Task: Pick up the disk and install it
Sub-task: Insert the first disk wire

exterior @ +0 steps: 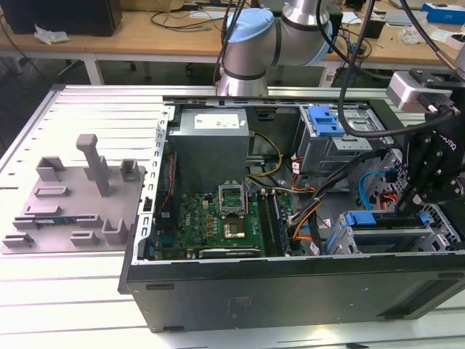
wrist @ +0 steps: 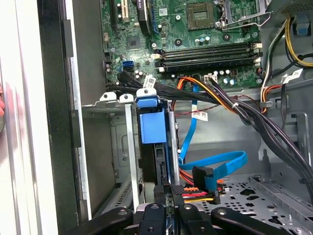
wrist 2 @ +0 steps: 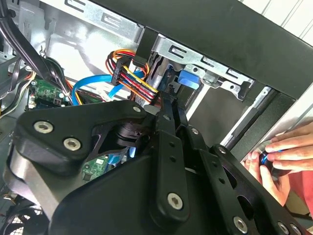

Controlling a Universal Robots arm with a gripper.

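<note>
One open computer case (exterior: 290, 291), one motherboard (exterior: 218, 222), one grey fixture (exterior: 73, 196), two hands (wrist 2: 288, 156).

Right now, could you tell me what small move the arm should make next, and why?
Probably a short, slow push straight along the slot: in the first wrist view the disk sits between the rails of the drive cage, the tool is at its near edge, and cables cross beyond its far end.

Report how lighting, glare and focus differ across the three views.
Exterior view: even light, pale table bright, case interior dimmer. Second wrist view: the gripper looms dark and soft up close; case wall glares. First wrist view: motherboard sharp, evenly lit; the white edge washes out.
</note>
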